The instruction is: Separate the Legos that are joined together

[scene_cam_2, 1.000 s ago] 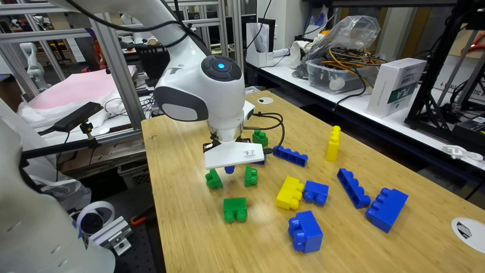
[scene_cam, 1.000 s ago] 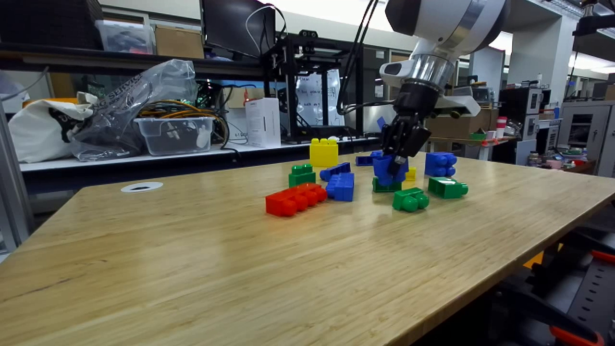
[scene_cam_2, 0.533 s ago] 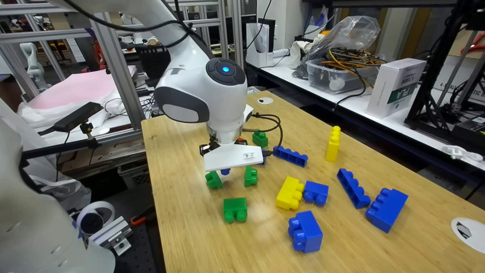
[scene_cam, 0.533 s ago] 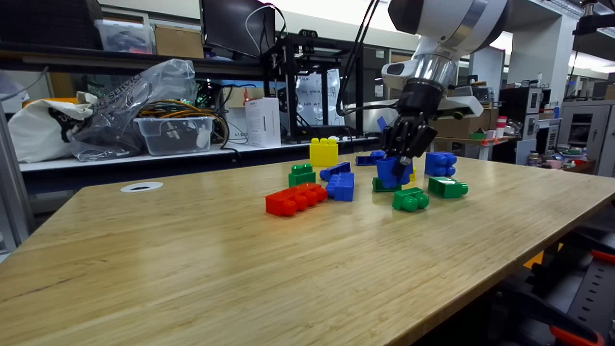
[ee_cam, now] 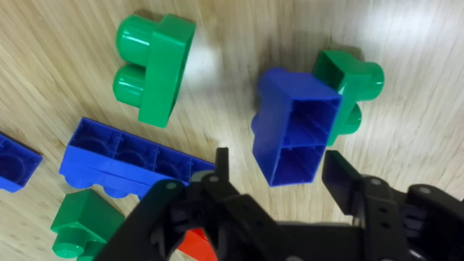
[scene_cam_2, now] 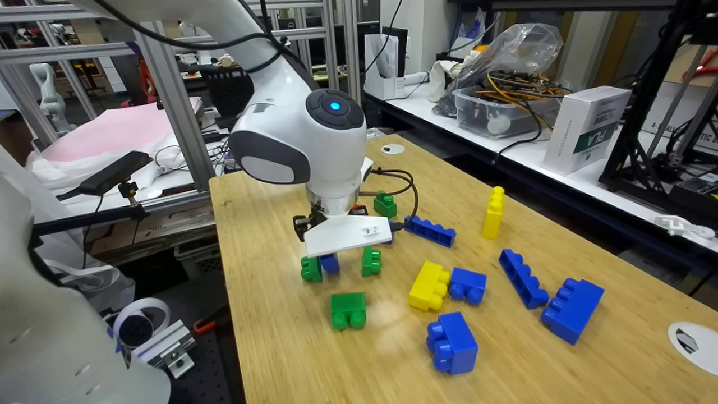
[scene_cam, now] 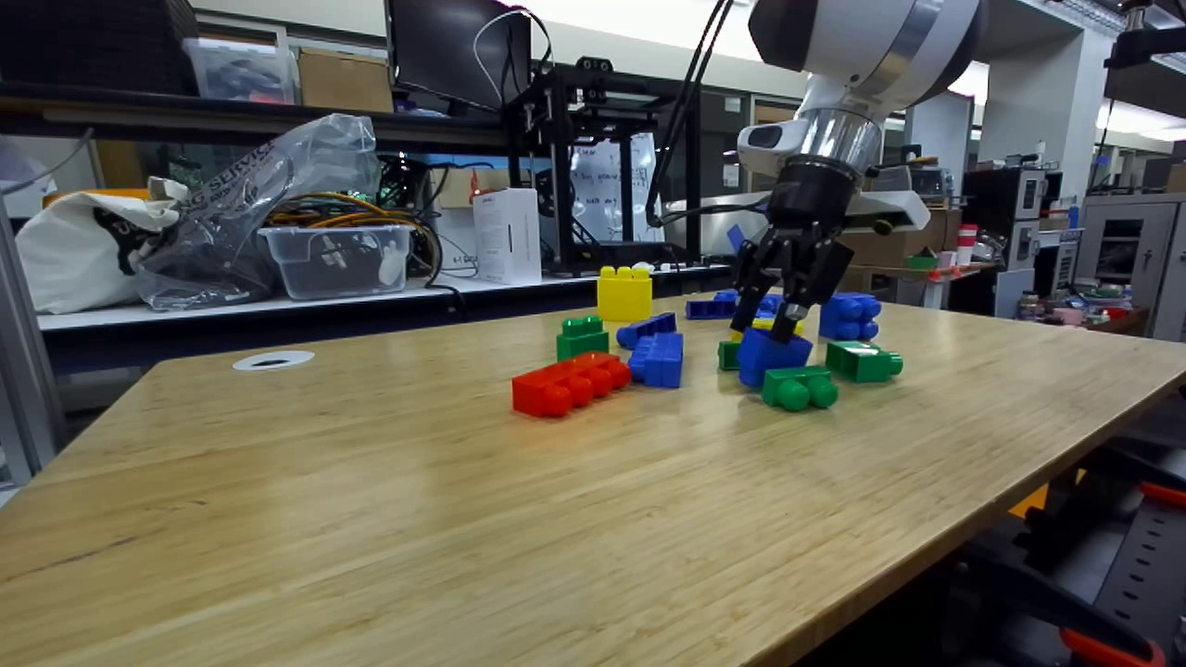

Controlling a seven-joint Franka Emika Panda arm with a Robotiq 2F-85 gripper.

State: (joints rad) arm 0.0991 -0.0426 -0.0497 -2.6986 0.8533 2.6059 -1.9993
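while the surface (ee_cam: 224, 90) backs the wrist view, the claw (ee_cam: 276, 165) stands well parted, gripping nothing. the blue brick (ee_cam: 272, 121) lies toward one o'clock from it, tilted, its near end showing in the gap, its long axis running roughly one to seven; a grasp would likely close across that axis. a green brick (ee_cam: 348, 90) sits beside it at two o'clock, though whether they touch is hard to tell.

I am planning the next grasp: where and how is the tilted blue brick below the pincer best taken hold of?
Probably by its long walls, from above: in the wrist view the blue brick is tilted, its hollow side showing, with the open pincer straddling it. The end away from the neighbouring green brick seems safest, being less crowded.
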